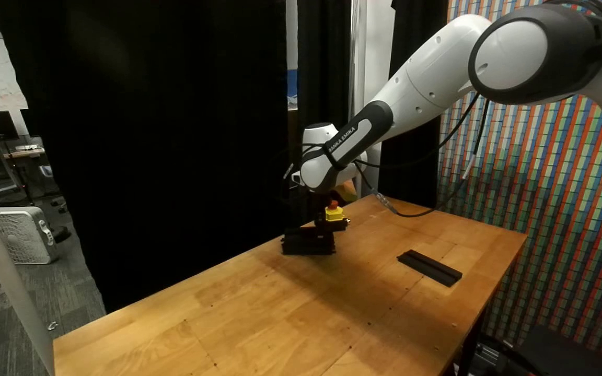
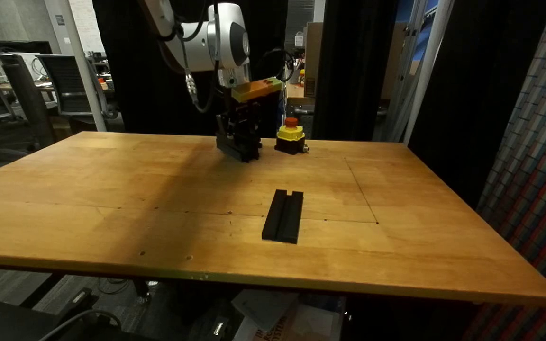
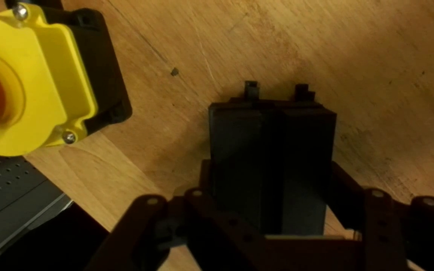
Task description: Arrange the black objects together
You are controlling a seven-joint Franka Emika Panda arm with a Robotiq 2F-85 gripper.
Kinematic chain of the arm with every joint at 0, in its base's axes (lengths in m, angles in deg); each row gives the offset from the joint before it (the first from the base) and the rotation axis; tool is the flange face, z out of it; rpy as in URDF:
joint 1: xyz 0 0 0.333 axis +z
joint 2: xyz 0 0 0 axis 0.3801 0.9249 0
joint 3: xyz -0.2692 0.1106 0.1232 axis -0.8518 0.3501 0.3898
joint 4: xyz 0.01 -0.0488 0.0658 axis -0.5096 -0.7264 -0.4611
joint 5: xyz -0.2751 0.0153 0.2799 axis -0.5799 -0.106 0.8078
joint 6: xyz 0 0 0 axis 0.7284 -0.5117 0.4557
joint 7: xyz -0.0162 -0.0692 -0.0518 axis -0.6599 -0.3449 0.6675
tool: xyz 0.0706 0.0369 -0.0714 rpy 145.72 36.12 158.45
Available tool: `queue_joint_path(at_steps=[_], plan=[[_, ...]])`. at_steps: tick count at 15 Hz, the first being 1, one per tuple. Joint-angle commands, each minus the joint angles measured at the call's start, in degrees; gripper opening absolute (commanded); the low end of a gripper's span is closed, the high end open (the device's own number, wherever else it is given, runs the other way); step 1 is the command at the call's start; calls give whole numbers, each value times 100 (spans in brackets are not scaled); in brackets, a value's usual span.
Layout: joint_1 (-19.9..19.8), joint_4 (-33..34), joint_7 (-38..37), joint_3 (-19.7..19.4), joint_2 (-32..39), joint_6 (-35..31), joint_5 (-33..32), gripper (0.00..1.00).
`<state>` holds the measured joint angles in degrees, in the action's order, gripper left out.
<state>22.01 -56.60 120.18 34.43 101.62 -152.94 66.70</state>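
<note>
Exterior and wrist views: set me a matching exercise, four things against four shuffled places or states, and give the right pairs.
Things
1. Red button
2. Lone black bar
3. Gripper
4. White fan

Places or states
A. Stands on the grey floor
B. Has a second black bar between its fingers
C. Sits on top of the yellow housing
D. Lies flat on the wooden table, apart from the gripper

Right pairs: 1-C, 2-D, 3-B, 4-A
</note>
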Motion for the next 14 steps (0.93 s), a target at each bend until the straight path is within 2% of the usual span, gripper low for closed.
queue_joint_path(at_steps=[1, 7, 14], plan=[[4, 254, -20, -26, 92, 185, -127, 99], [-19, 138, -71, -33, -80, 285, -86, 100], [-63, -506, -588, -102, -980, 326, -30, 100]])
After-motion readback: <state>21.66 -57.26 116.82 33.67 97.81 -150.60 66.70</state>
